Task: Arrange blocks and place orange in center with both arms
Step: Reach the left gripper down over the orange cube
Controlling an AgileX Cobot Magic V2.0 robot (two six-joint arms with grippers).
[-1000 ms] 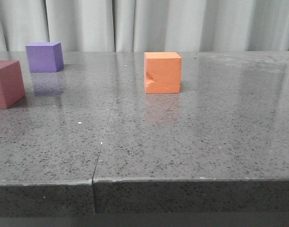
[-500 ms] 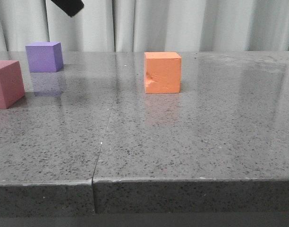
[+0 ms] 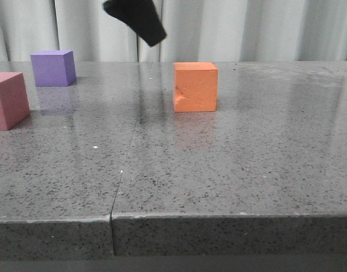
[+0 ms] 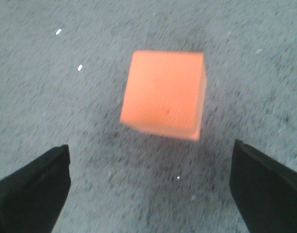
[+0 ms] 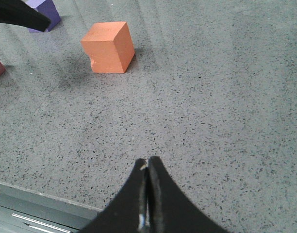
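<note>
The orange cube (image 3: 195,86), dented on its near face, sits mid-table. The purple cube (image 3: 53,68) stands at the far left and the pinkish-red cube (image 3: 8,100) at the left edge of the front view. One black finger of my left gripper (image 3: 140,22) hangs in the air up and left of the orange cube. In the left wrist view my left gripper (image 4: 151,189) is open and empty, with the orange cube (image 4: 164,94) below it, beyond the fingertips. My right gripper (image 5: 148,165) is shut and empty over the table's near edge, well short of the orange cube (image 5: 108,47).
The grey speckled table (image 3: 230,170) has a seam (image 3: 125,164) running front to back and a front edge (image 3: 219,218). A pale curtain (image 3: 247,28) hangs behind. The purple cube (image 5: 47,12) and my left finger (image 5: 17,17) show in the right wrist view.
My left gripper has come into the front view from the upper left and moved right and down toward the orange cube. The three cubes have not moved.
</note>
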